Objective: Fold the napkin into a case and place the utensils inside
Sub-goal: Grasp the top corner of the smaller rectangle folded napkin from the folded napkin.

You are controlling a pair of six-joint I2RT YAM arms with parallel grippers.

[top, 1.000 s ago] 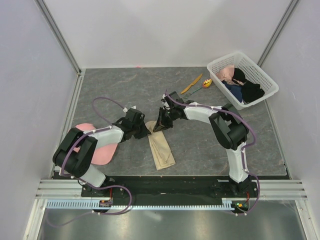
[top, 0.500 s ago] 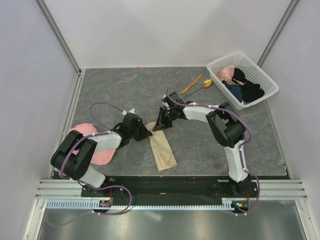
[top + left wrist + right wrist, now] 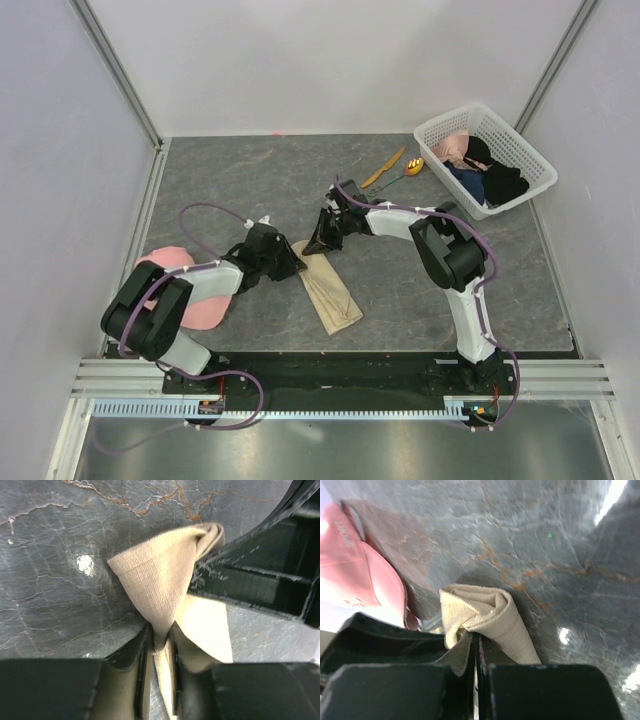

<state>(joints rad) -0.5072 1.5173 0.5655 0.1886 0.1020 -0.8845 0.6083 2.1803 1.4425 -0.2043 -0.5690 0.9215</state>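
Note:
The beige napkin [image 3: 330, 292] lies folded into a narrow strip on the grey table, slanting toward the near right. My left gripper [image 3: 291, 264] is slightly open and opening at its far end from the left; the cloth [image 3: 162, 587] bunches between the pads. My right gripper [image 3: 318, 246] is shut on the same end from the right, where the cloth [image 3: 487, 615] curls over its tips. The orange knife [image 3: 383, 168] and the spoon [image 3: 405, 172] with a yellow bowl and green handle lie at the far right, next to the basket.
A white basket [image 3: 520, 147] of dark and pink clothes stands at the far right corner. A pink cap [image 3: 205, 300] lies at the near left under my left arm; it also shows in the right wrist view [image 3: 357, 570]. White walls enclose the table.
The napkin's near end has swung to the right, so the strip now slants. The left gripper has begun to open and the right stays shut on its far end, both almost in place.

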